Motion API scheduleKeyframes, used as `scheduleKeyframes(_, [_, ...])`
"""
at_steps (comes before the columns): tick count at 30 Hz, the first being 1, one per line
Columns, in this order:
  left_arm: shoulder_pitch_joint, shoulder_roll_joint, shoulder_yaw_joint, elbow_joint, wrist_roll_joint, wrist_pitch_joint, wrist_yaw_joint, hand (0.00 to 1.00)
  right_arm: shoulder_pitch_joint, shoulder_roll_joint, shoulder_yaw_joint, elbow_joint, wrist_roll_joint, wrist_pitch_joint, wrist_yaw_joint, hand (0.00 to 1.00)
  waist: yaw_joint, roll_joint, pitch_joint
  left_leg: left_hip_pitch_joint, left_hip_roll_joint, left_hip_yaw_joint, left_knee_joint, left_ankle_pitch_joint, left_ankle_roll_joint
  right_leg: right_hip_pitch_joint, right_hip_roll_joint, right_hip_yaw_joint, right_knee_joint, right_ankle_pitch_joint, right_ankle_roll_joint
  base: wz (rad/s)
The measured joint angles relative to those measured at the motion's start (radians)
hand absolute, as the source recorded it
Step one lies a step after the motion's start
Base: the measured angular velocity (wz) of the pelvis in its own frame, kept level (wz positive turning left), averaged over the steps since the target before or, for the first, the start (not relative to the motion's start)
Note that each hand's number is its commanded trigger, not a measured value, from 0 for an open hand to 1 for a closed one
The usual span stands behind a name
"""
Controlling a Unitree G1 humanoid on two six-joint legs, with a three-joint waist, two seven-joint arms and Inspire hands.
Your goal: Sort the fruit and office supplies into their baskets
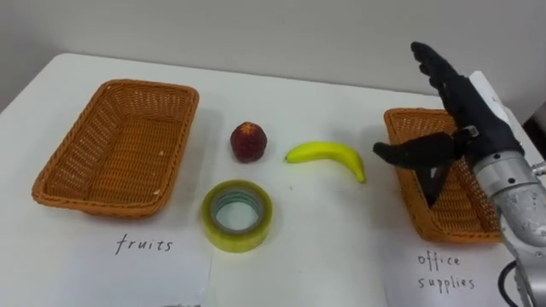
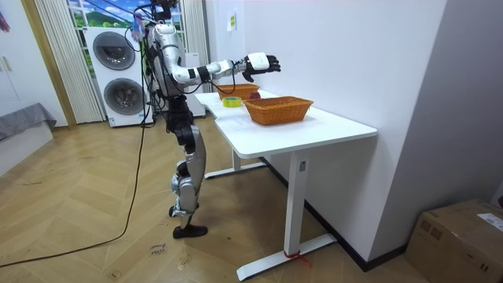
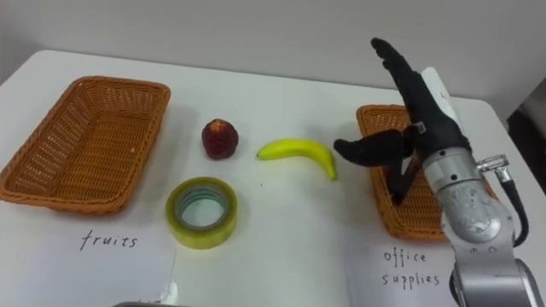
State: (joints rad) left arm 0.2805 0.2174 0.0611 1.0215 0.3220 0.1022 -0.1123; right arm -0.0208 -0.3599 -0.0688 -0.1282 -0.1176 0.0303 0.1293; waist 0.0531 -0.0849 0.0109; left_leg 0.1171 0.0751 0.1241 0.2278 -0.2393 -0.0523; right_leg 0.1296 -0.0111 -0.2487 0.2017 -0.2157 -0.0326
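Here's how it looks from the robot's head: white table (image 1: 324, 222) with a wicker basket at each end. The left basket (image 1: 149, 86) has nothing in it, but the right basket (image 1: 461, 211) has a dark object in it, partly hidden behind the arm. Each basket has a sheet of paper with a handwritten label in front of it, one on the left (image 1: 145, 273) and one on the right (image 1: 444, 286).

Only the dark object is sorted so far. Everything else sits on the table between the baskets:
- a red fruit (image 1: 248, 141), an apple or a peach, I can't tell which, just right of the left basket
- a banana (image 1: 328, 153) to the right of that, near the right basket
- a roll of yellowish tape (image 1: 237, 242) lying flat, nearer than the red fruit and slightly left of it

The right hand (image 1: 465, 111) is up in the air over the right basket, fingers stretched straight and pointing away, thumb sticking out to the left. It's released, holding nothing.

In the room view the robot stands upright at the table's long side, right arm reaching out over it, with stacked washing machines (image 2: 118, 75) behind it.
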Motion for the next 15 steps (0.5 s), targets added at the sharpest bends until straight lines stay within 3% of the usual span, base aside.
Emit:
scheduleKeyframes(7, [0.003,0.0,-0.01,-0.001,0.001,0.003,-0.001,0.0,0.0,0.001,0.065,0.006,0.043,0.002,0.003,0.0,0.011,-0.007,-0.0027,-0.016,-0.006,-0.02,0.01,0.0,0.001,0.004,-0.004,-0.01,0.0,-0.002,0.002,0.08])
scheduleKeyframes(15, [-0.001,-0.004,-0.048,-0.023,0.005,0.003,0.003,0.0,0.0,0.018,0.154,0.029,0.026,0.004,0.004,0.0,0.038,-0.019,-0.009,-0.037,-0.024,-0.047,0.015,0.008,0.013,0.008,-0.022,-0.055,0.002,-0.008,0.013,0.18])
